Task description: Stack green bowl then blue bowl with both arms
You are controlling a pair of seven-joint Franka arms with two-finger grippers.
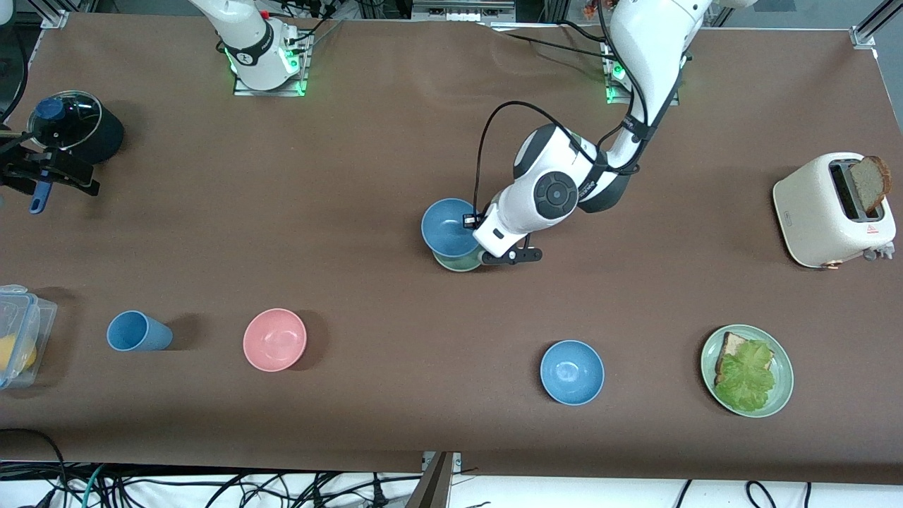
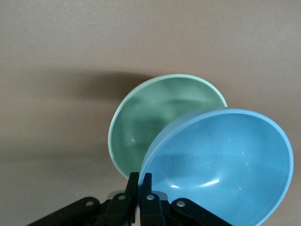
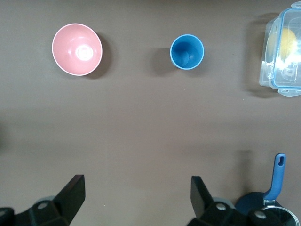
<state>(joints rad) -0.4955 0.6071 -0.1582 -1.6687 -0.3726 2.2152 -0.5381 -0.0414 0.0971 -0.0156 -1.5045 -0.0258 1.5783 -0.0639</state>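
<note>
The pale green bowl (image 1: 460, 263) stands at the table's middle; it also shows in the left wrist view (image 2: 141, 127). My left gripper (image 1: 483, 252) (image 2: 140, 176) is shut on the rim of the muted blue bowl (image 1: 450, 227) (image 2: 221, 165). It holds that bowl tilted just over the green bowl and hides most of it in the front view. I cannot tell whether the two bowls touch. My right gripper (image 1: 49, 173) (image 3: 136, 195) is open and empty. It waits in the air at the right arm's end of the table, next to a black pot.
A brighter blue bowl (image 1: 572, 372), a pink bowl (image 1: 274, 339) (image 3: 76, 49) and a blue cup (image 1: 137, 331) (image 3: 186, 51) stand nearer the front camera. There is also a green plate with bread and lettuce (image 1: 782, 353), a toaster (image 1: 832, 212), a black pot (image 1: 74, 127) and a clear box (image 1: 21, 335) (image 3: 282, 47).
</note>
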